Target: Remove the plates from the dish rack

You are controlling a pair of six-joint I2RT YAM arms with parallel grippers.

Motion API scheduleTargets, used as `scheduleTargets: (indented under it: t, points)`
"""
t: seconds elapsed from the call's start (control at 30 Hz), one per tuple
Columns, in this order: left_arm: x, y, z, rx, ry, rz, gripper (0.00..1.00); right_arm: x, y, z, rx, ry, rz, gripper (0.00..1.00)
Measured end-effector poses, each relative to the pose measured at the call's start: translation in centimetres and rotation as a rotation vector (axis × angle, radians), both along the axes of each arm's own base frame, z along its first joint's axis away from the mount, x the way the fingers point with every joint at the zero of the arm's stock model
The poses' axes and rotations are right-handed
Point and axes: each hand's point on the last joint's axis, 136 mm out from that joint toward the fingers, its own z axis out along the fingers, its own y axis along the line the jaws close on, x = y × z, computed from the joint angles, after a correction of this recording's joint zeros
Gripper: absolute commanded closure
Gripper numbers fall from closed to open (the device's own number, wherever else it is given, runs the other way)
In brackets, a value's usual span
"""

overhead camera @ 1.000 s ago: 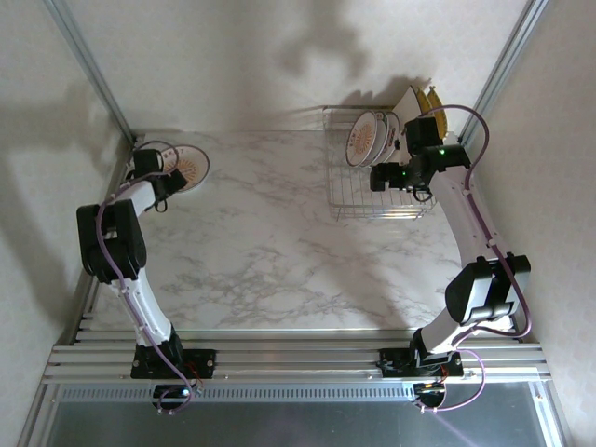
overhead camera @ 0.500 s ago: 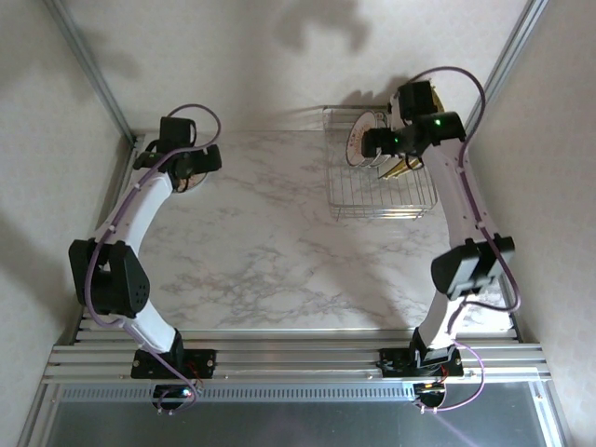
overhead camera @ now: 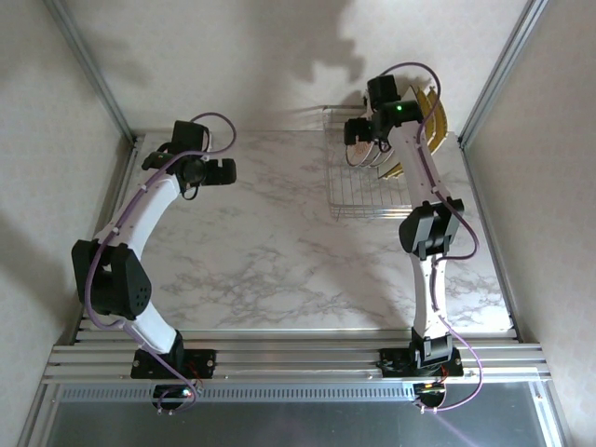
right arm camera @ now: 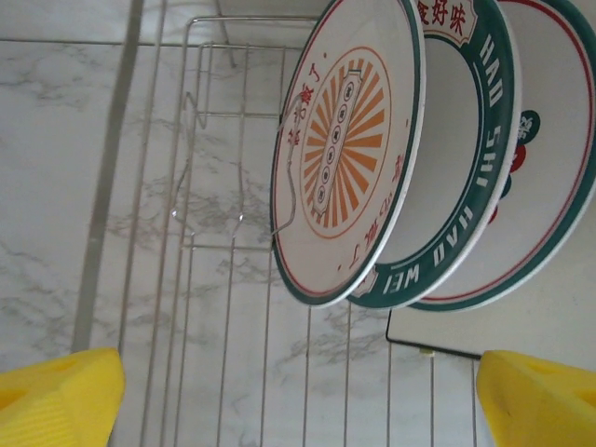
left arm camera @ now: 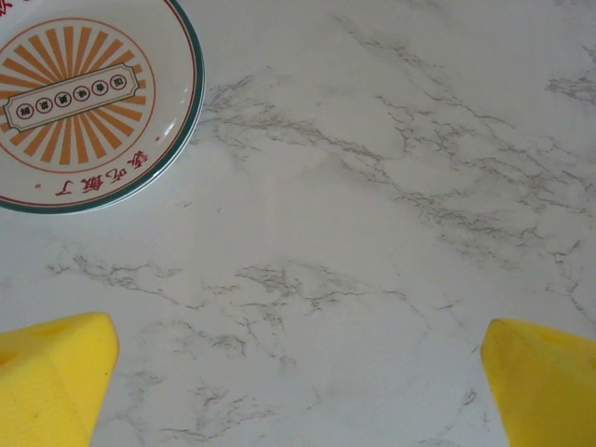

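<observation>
while the right pincer [overhead camera: 358,130] hangs over the dish rack [overhead camera: 377,196] with its yellow pads [right arm camera: 60,396] spread wide and nothing between them, i see three round plates standing on edge just ahead of it in the wrist view. nearest is the sunburst plate [right arm camera: 346,158], white with orange rays and a dark green rim, leaning on an upright wire. behind it overlap a green-banded plate [right arm camera: 461,186] and a third plate [right arm camera: 549,177] with red and green marks. they sit above and right of the gap between the pads, touching neither. the corner of a white square plate [right arm camera: 494,326] shows below them. from overhead, yellow plates [overhead camera: 434,116] stand at the rack's far right end.

the right arm is stretched nearly straight up the bench [overhead camera: 279,251] from its base, elbow just near of the rack's near right corner, wrist bent left across the rack's far end.

the left pincer [overhead camera: 223,172] is also wide apart and empty, pointing right over the bench's far left. a flat plate [left arm camera: 84,102] with the same orange rays lies on the marble up and left of it, well clear of the pads. the left arm arcs up from a low elbow at the left edge.
</observation>
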Motion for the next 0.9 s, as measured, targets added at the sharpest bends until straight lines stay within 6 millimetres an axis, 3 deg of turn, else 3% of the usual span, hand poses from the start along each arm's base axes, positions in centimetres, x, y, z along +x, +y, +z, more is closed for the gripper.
scheduleTargets:
  t: [0.3, 0.5, 0.77, 0.9]
  points:
    - [-0.1, 0.0, -0.4, 0.009, 0.016, -0.014, 0.01, 3.7, 0.3, -2.9, -0.002, -0.048, -0.049, 0.09]
    - [-0.3, -0.1, -1.0, 0.011, 0.038, -0.019, 0.00, 5.0, 0.2, -4.5, 0.004, -0.054, -0.073, 0.14]
    - [-0.5, -0.1, -1.2, 0.013, 0.049, -0.020, 0.00, 6.4, -0.1, -4.7, 0.036, -0.090, -0.103, 0.27]
    - [-0.5, -0.1, -1.2, 0.014, 0.053, -0.021, 0.00, 6.9, -0.1, -5.2, 0.045, -0.095, -0.114, 0.40]
